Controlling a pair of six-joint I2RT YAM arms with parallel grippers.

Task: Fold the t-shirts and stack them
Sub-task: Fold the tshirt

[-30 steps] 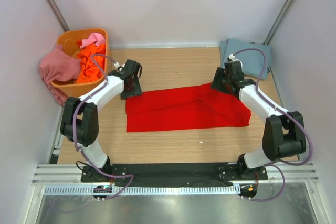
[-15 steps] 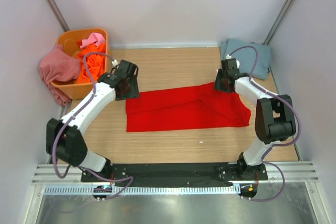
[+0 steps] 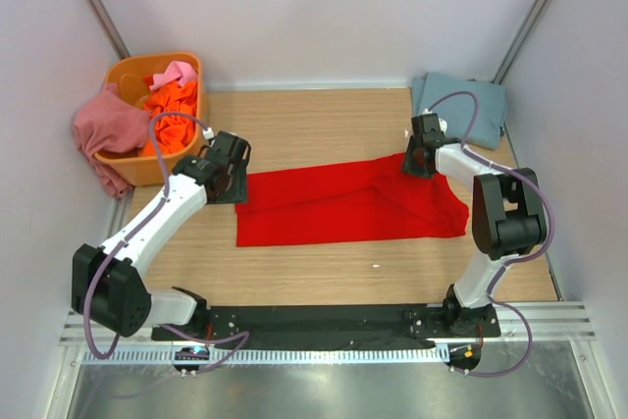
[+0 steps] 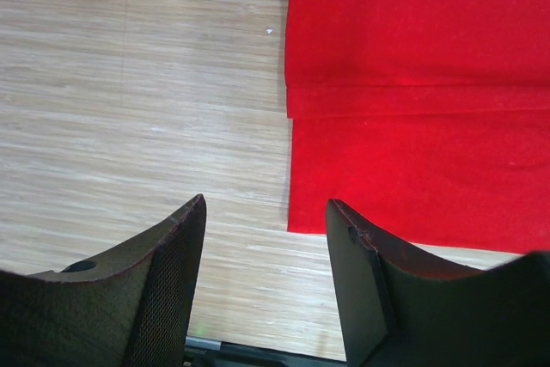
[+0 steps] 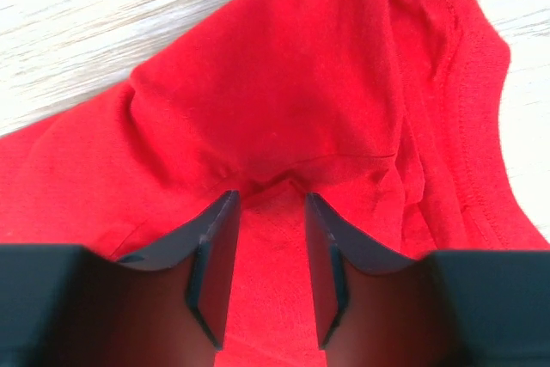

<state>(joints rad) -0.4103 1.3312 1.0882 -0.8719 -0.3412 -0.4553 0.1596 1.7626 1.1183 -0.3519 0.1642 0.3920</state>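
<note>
While we line up the next fold, step: both arms sit at the upper corners of the red t-shirt (image 3: 343,205). We read this as a pre-grasp.
red t-shirt: centre of the top view, flat on the table (image 3: 324,125), lying as a long band from left to right. The sleeve end is folded in at the right. The left wrist view shows a layered edge (image 4: 412,83).
left gripper (image 3: 231,188): at the band's upper-left corner. Jaws wide, nothing held. In its wrist view (image 4: 265,204) the shirt's corner edge lies between the fingers, nearer the right-hand one, but the gripper is still too high to catch the edge.
right gripper (image 3: 417,159): at the band's upper-right corner. Gap narrow, tips (image 5: 269,199) down at the cloth (image 5: 301,66) with a pucker between them. We see no clamp yet.
why matched corners: lifting both ends together should keep the edge straight through the fold.
grey-blue t-shirt (image 3: 461,110): folded, upper right of the top view, just beyond the right gripper. Probably the stack base.
orange tub (image 3: 123,74): upper left. It holds the orange t-shirt (image 3: 167,120) and the pink t-shirt (image 3: 175,73), with the dusty rose t-shirt (image 3: 108,125) draped over its left rim. We take these as the queue.
risk: the left gripper may grab only the top layer; the right may pinch only the sleeve bunch.
</note>
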